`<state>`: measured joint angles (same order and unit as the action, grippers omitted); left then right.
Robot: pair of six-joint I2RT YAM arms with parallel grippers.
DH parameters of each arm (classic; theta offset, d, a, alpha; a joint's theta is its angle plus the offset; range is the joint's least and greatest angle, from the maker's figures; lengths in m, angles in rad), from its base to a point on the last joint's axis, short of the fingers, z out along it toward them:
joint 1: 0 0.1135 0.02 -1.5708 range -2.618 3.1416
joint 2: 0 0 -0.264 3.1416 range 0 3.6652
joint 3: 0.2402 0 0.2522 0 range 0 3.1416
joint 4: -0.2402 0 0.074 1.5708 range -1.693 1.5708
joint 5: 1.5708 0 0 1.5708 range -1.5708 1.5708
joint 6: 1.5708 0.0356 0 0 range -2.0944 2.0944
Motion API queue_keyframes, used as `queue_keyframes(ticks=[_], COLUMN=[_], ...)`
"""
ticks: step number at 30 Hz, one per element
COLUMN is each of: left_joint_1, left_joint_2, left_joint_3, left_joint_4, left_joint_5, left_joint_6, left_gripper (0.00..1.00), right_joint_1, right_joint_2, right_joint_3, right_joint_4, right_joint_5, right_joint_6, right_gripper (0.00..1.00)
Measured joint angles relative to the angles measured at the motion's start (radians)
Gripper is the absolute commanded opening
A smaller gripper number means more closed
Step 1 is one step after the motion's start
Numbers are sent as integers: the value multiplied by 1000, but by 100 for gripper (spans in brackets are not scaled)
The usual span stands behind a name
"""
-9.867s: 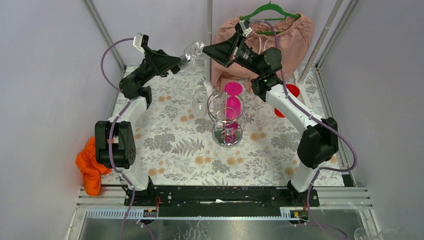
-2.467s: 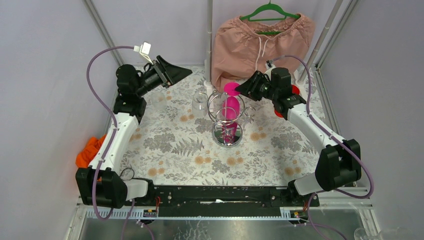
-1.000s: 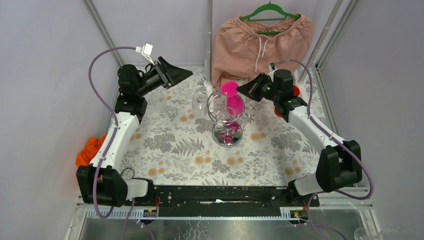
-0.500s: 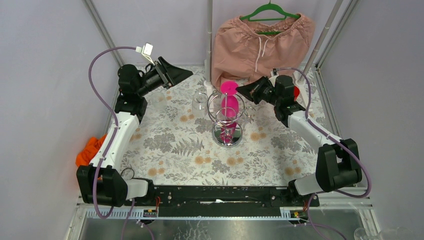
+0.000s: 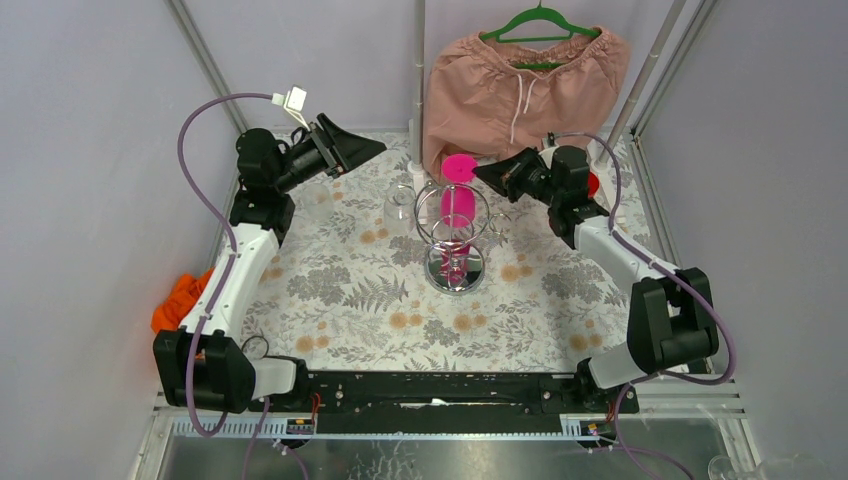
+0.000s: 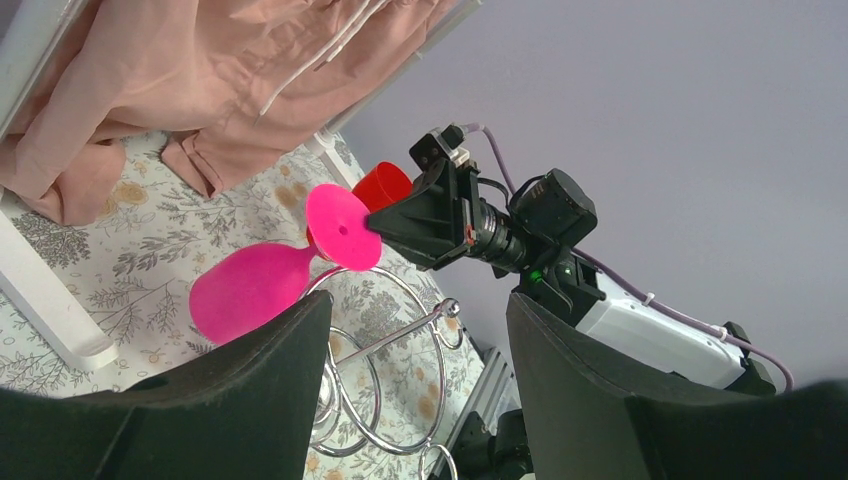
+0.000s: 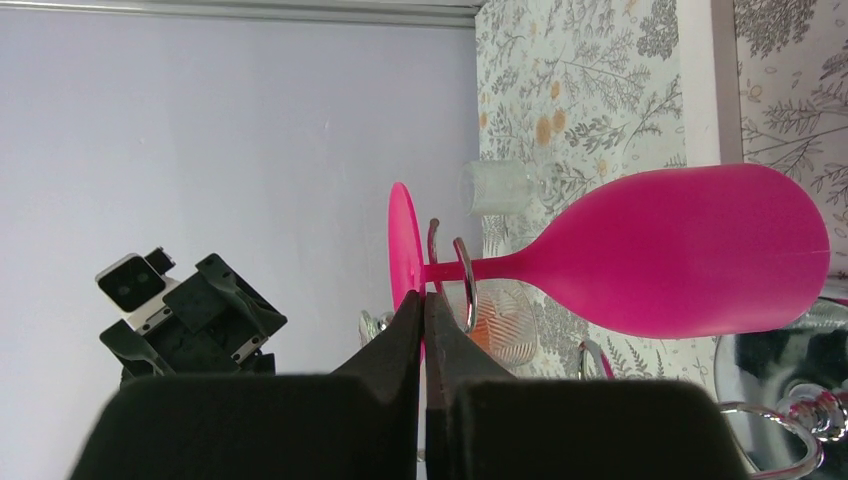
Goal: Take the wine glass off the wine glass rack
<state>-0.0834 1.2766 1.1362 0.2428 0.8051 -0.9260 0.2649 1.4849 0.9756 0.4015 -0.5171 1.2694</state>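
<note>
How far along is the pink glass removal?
Done: the right gripper is shut on the foot of the pink wine glass. In hand: its stem, not yet out of a wine glass rack loop. Left: clear the loop, carry it away. The left gripper stands open, apart.

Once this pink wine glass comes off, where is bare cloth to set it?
Widest: the near strip of floral tablecloth, between the chrome wire rack and the arm bases. Smaller: between rack and right arm. Crowded: back left, a clear glass beside the rack.
</note>
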Motion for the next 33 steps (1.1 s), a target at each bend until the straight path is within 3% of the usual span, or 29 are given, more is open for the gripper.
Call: queue_keyframes(ticks=[17,33], left_joint_1=[0,0], left_joint_2=[5,9], left_joint_3=[0,-2], left_joint_4=[-12,-19], left_joint_5=[0,0], left_joint_6=[19,28], left_gripper=[73,73], right_joint_1=[-36,-76], right_joint_2=[104,80], right_joint_3=[130,198], right_joint_4=[8,-54], right_joint_5=[-2,-1], right_joint_6=[0,-57], right_gripper=[0,0])
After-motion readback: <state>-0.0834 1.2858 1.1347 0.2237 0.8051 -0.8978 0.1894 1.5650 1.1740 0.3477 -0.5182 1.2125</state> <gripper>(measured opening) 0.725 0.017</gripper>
